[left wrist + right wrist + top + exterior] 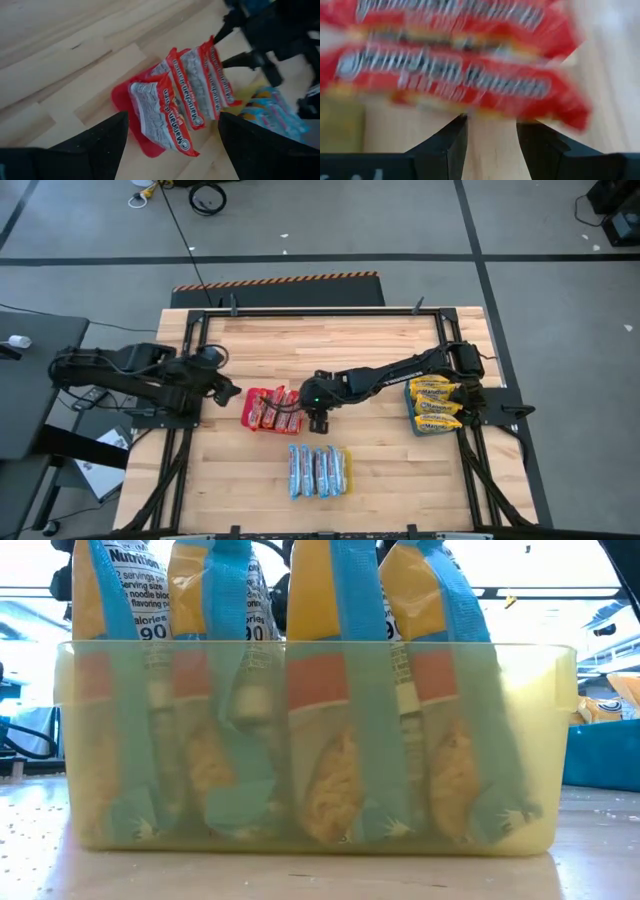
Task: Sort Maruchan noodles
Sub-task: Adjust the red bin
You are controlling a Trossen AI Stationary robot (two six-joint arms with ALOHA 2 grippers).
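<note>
1. Left gripper [170,137]: jaws wide apart, nothing between them. It sits over the table's left part, just beside the red packets, not touching.
2. Right gripper [491,135]: jaws part-way open with bare wood showing in the gap, nothing held. In the high view it [318,418] hangs at the right edge of the red group, very close; contact can't be confirmed.
3. Red noodle packets [185,97]: standing on edge in a row on a red tray [120,97], mid-table, between the two grippers. High view shows the same cluster [270,408]. Right wrist view has them blurred right in front of the fingers [465,80].
4. Blue-and-white packets [318,470]: row of them side by side in a yellow tray [348,472], nearer the table's front edge, below the red group in the high view. Low view looks straight through that translucent yellow tray [60,740]; four packets [330,690] stand upright inside it, backs toward the camera.
5. Yellow-orange packets [436,402]: stacked in a blue tray [412,420] at the table's right side, under the right arm's forearm. Low view catches the blue tray's edge [600,750] on the right.
6. Wooden table [340,340]: rest of the surface bare; black frame rails on both sides.
</note>
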